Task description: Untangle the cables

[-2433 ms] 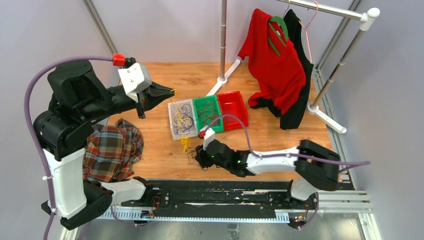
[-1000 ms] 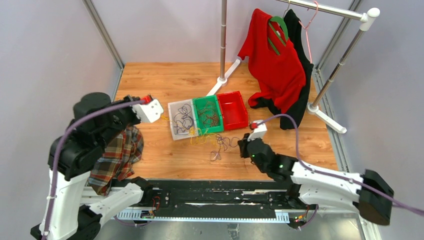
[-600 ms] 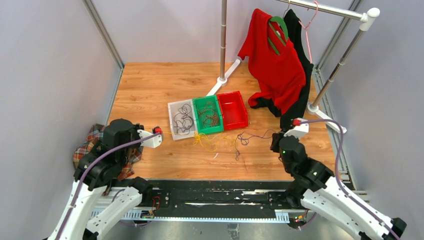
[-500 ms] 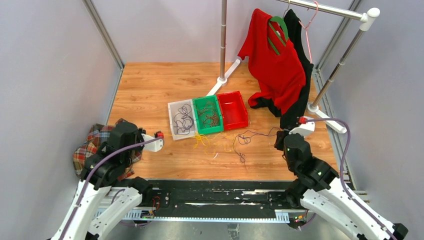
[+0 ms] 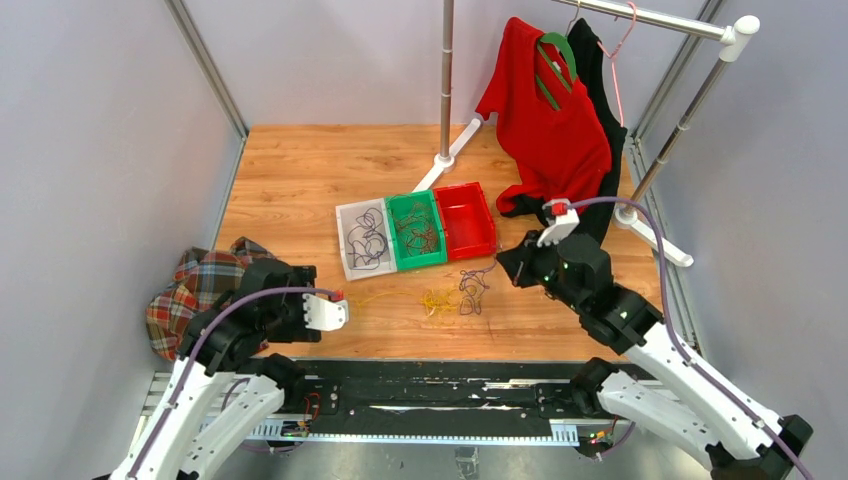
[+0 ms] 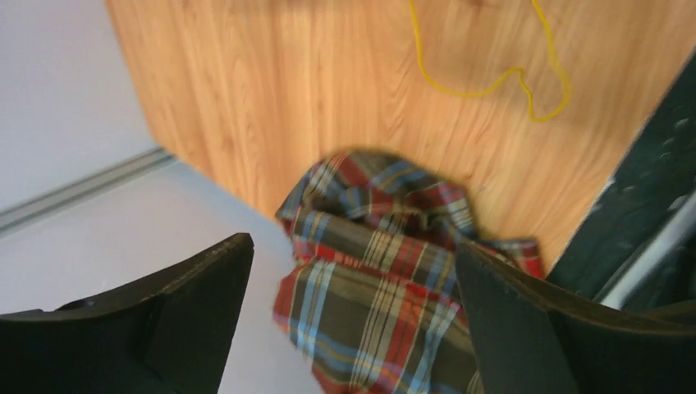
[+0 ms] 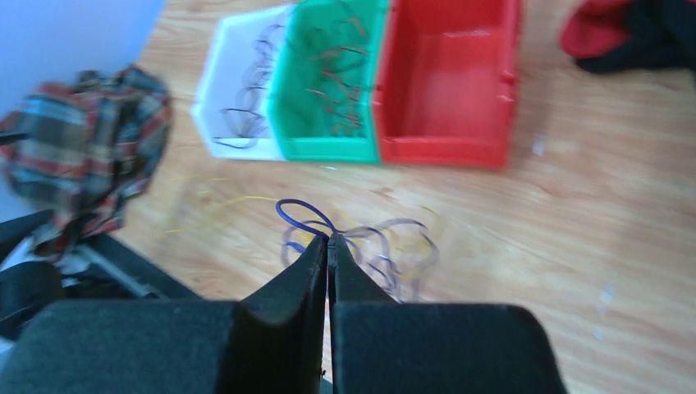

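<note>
Loose cables lie on the wooden table in front of the bins: a dark purple tangle (image 5: 470,290) and a small yellow clump (image 5: 437,298) beside it. My right gripper (image 5: 506,266) is just right of the tangle, shut on a purple cable (image 7: 300,210) that loops out of its tip (image 7: 328,238). My left gripper (image 6: 353,246) is open and empty at the near left, looking down at a plaid cloth (image 6: 386,279). A yellow cable (image 6: 492,82) lies on the wood beyond it. In the top view the left gripper's fingers are hidden by its arm.
Three bins stand mid-table: a white one (image 5: 347,262) with purple cables, a green one (image 5: 398,262) with red-brown cables, and an empty red one (image 5: 468,220). The plaid cloth (image 5: 195,295) lies heaped in the near-left corner. A clothes rack (image 5: 655,238) with a red shirt (image 5: 550,110) stands at back right.
My left gripper has opened, let the yellow cable go and dropped toward the near edge. My right gripper swung back left with the purple cable, which now lies beside the yellow clump.
</note>
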You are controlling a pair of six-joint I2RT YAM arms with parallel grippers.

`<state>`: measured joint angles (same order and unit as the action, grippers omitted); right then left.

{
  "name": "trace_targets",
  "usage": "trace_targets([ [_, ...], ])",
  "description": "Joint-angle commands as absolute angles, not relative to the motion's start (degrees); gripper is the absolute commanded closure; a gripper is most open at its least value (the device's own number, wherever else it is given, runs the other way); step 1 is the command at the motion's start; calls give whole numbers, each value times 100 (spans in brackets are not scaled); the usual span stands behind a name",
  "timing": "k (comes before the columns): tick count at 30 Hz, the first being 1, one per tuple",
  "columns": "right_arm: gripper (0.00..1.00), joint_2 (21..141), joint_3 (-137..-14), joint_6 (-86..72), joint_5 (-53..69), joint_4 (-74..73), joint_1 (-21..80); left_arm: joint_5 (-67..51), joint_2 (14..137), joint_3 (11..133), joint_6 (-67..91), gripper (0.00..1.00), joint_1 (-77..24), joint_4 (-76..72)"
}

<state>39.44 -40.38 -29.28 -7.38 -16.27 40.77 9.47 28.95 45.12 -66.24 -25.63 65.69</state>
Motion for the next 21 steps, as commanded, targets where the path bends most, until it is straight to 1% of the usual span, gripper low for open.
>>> trace_targets([
  [1, 99, 4414, -4697, -2836, 480, -995, 4286, -772, 3298, 5307, -5677, 2, -2536, 6600],
  [5, 99, 4983, -5074, -2808, 342, -618, 4997, -2073, 3885, 6228, -4510, 2, -2541, 6442],
  [9, 99, 5743, -5502, -2771, 321, -384, 5517, -2909, 4204, 6689, -3323, 2, -2540, 5779],
  [14, 99, 6395, -6036, -2551, 528, -423, 5900, -3304, 3949, 6467, -2650, 2, -2545, 4987],
  [16, 99, 6559, -6222, -2474, 602, -494, 6021, -3536, 3814, 6321, -2486, 0, -2543, 4793],
  [21, 99, 6708, -6318, -2461, 738, -521, 6085, -4139, 3801, 6273, -2462, 9, -2540, 4961],
])
